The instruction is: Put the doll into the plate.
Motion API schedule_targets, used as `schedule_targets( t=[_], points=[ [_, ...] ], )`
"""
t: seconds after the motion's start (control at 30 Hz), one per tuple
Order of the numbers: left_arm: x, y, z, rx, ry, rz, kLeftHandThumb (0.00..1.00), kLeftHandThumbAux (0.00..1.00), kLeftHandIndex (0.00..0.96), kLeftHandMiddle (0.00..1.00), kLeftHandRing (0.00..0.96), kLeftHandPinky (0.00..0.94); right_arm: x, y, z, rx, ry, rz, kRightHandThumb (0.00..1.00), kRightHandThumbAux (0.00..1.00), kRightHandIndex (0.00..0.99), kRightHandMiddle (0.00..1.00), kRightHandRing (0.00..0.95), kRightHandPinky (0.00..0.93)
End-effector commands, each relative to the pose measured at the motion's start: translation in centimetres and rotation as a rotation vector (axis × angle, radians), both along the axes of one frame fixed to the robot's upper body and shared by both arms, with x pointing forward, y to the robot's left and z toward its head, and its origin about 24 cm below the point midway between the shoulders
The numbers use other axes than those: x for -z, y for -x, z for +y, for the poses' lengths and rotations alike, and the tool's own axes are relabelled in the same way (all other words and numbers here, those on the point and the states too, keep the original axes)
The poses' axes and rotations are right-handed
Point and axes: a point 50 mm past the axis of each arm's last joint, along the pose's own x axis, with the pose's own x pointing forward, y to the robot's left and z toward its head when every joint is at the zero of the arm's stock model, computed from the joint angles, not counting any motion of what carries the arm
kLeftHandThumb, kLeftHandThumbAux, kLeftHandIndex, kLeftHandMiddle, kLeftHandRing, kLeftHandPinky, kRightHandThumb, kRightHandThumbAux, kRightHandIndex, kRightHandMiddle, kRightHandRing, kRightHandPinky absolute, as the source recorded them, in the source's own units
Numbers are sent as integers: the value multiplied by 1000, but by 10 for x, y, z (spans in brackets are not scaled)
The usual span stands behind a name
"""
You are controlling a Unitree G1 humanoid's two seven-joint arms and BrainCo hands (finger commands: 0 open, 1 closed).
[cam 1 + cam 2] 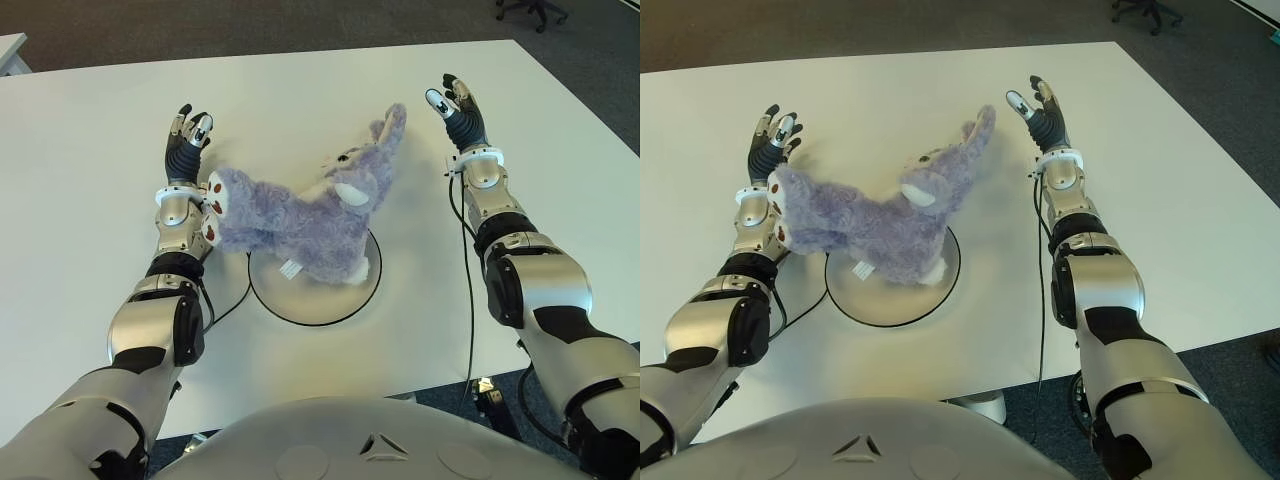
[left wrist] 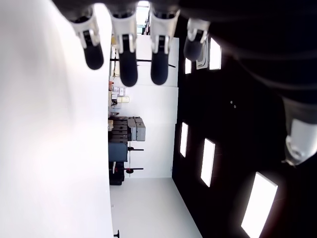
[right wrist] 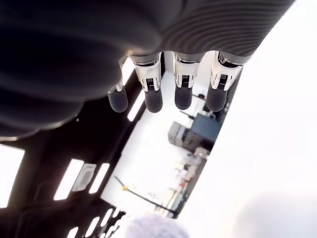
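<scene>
A fluffy lavender doll (image 1: 305, 215) lies stretched across the back of a white round plate (image 1: 318, 300) with a dark rim. Its feet reach past the plate toward my left wrist and its ear (image 1: 392, 125) points toward the right hand. My left hand (image 1: 187, 140) shows just left of the doll's feet, fingers spread and holding nothing. My right hand (image 1: 458, 108) shows to the right of the doll's head, apart from it, fingers straight and empty. In the right wrist view a bit of the doll's fur (image 3: 153, 227) shows beyond the extended fingers.
The white table (image 1: 120, 100) stretches all around the plate. Cables (image 1: 466, 300) run from each wrist to the front edge. An office chair base (image 1: 530, 10) stands on the dark floor beyond the far right corner.
</scene>
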Motion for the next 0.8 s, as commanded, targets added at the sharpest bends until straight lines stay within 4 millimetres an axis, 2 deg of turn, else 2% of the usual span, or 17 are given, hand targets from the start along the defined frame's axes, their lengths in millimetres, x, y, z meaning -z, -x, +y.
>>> schedule_targets(
  t=[0.03,0.4,0.47,0.5,0.53,0.57,0.6,0.67,0.8],
  points=[
    [30,16,-1,-10,19,124,0,465,61,181,166,95,5,-1,10,-7,-3,11,0,237,0,0,0,0],
    [30,16,-1,-12,17,122,0,468,63,189,171,89,10,3,11,-57,-62,19,0,181,0,0,0,0],
    [30,16,-1,-11,17,122,0,464,64,184,168,91,11,2,10,-51,-70,29,0,178,0,0,55,7],
    [30,16,-1,-11,17,122,0,463,65,182,166,87,12,2,10,-48,-72,33,0,186,0,45,256,226],
    [30,16,-1,-11,17,122,0,462,65,182,165,87,12,2,10,-40,-72,39,0,187,0,52,291,264],
    [30,16,-1,-11,16,122,0,461,65,180,163,81,13,2,10,-35,-72,43,0,186,0,240,583,549],
    [30,16,-2,-12,17,121,0,461,65,179,163,80,15,2,10,-24,-71,58,0,186,0,288,658,623],
    [30,17,-2,-13,18,121,0,459,64,179,164,82,19,2,9,-9,-69,84,0,183,0,417,707,773],
    [30,16,-2,-15,21,122,0,462,65,185,165,76,23,2,8,10,-75,122,0,174,0,480,723,787]
  ],
)
